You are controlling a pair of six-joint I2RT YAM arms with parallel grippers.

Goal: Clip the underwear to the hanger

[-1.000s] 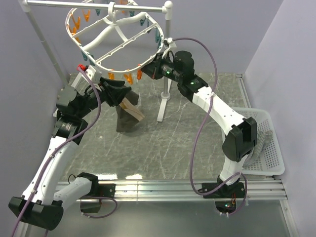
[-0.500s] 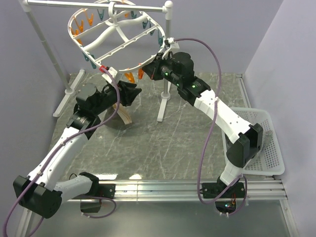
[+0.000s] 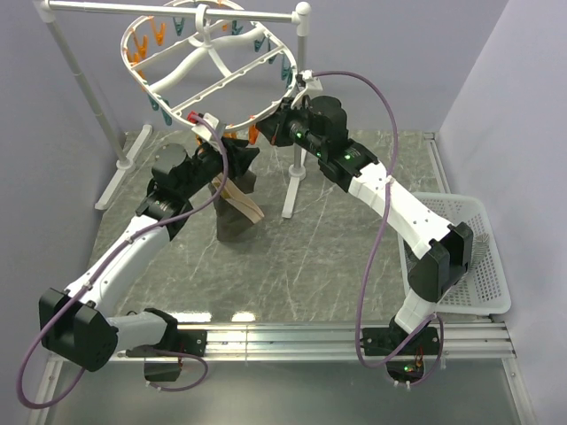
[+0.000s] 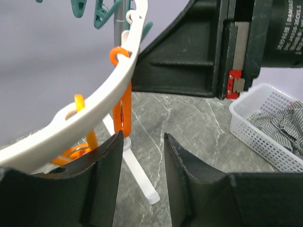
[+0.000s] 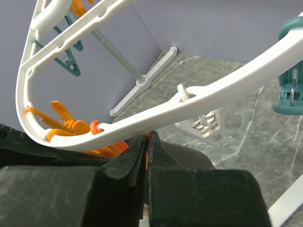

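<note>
Currently, starting at the left of the top view, I see the white rail stand (image 3: 86, 88) with the hanger (image 5: 213, 92) hung from its top bar. The oval ring sits tipped rather than level. Its long axis runs roughly left to right along the bar, and its near rim dips towards both grippers.

The left gripper (image 4: 143, 142) is raised just under that near rim. Its fingers (image 4: 111, 161) are partway apart, and bare table (image 3: 292, 266) shows in the gap. I see no cloth between the tips. An orange clothespin (image 4: 122, 109) hangs upright from the rim just beyond the left finger.

The underwear (image 3: 232, 221) hangs directly below the left gripper, in front of the hanger. Its long axis is close to vertical and its lower end points down at the table. Its tan waistband (image 3: 244, 204) slants from upper left to lower right across the dark cloth. I cannot tell from these views how the cloth is being held up.

The right gripper (image 5: 147, 142) meets the same rim from the other side, its jaws pressed together. A thin orange sliver shows in the seam between them. I cannot tell whether a pin is pinched there.

At the far right, a white basket (image 3: 489, 288) holds a grey striped cloth (image 4: 281, 124), well apart from the hanger.
</note>
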